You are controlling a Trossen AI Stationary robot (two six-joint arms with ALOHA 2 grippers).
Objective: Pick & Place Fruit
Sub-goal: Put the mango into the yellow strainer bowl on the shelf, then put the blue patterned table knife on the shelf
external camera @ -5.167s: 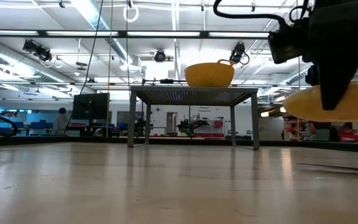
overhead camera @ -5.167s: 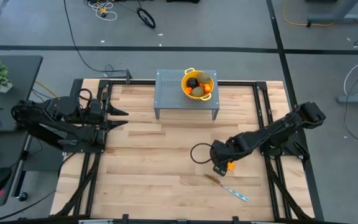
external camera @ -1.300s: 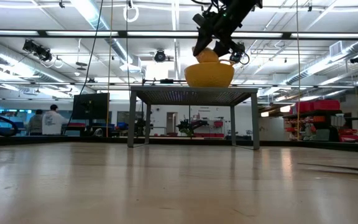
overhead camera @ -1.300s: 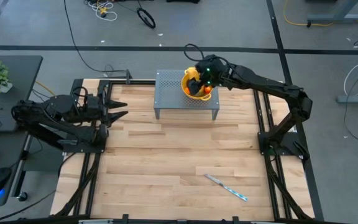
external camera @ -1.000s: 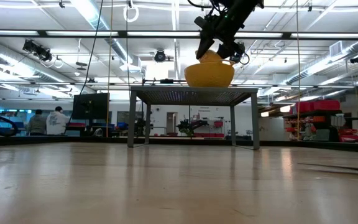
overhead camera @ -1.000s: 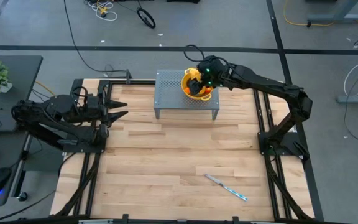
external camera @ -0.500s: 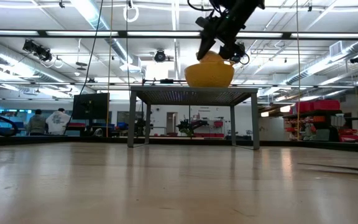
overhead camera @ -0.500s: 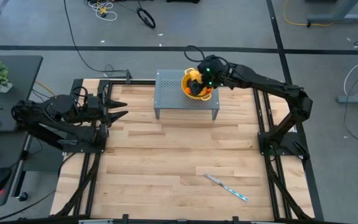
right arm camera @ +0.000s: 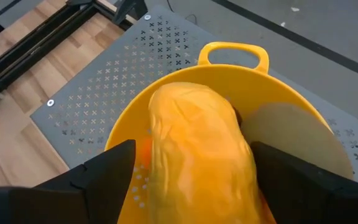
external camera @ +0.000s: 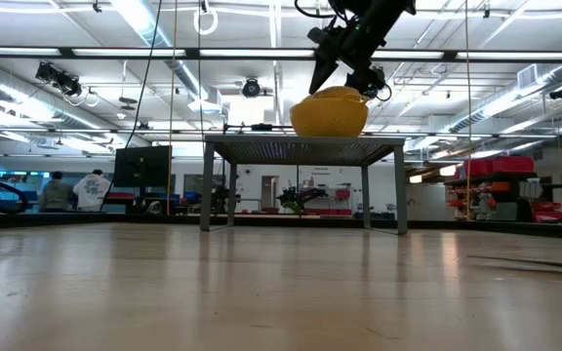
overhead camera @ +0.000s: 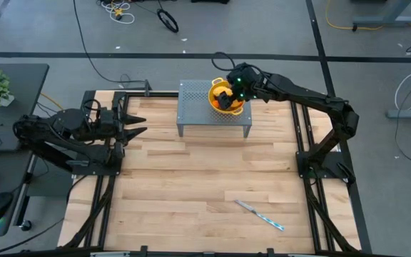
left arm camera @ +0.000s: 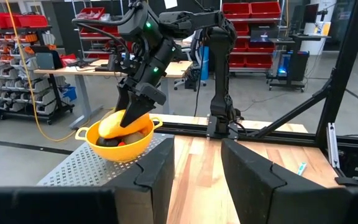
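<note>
A yellow colander [overhead camera: 216, 104] stands on a grey perforated stand [overhead camera: 195, 107] at the table's far edge. In it lies the large yellow-orange oblong fruit [right arm camera: 197, 143], resting on the other fruit, with its top showing just over the rim [external camera: 332, 94]. A pale olive oval [right arm camera: 291, 137] and a dark fruit [left arm camera: 107, 142] lie beside it. My right gripper [right arm camera: 192, 148] slants down over the colander, open, one finger on either side of the oblong fruit. My left gripper [overhead camera: 140, 130] waits open at the table's left edge, pointing level. My right gripper's fingers flank the oblong fruit's long sides from above, slanting down. A strip of colander shows between one finger [right arm camera: 114, 171] and the fruit. At the other finger [right arm camera: 284, 177] I cannot tell whether it touches. The fruit lies in the colander.
A slim silver-and-blue knife [overhead camera: 259, 214] lies on the wooden table toward the near right. Black frame rails [overhead camera: 302, 135] run along the table's sides. The middle of the tabletop [overhead camera: 191, 178] is bare wood. People stand far off in the room [external camera: 71, 190].
My right gripper has risen and moved from near the knife to over the colander, and has opened wider. The yellow-orange oblong fruit has gone from my right gripper's hold near the knife into the colander, where it now lies.
</note>
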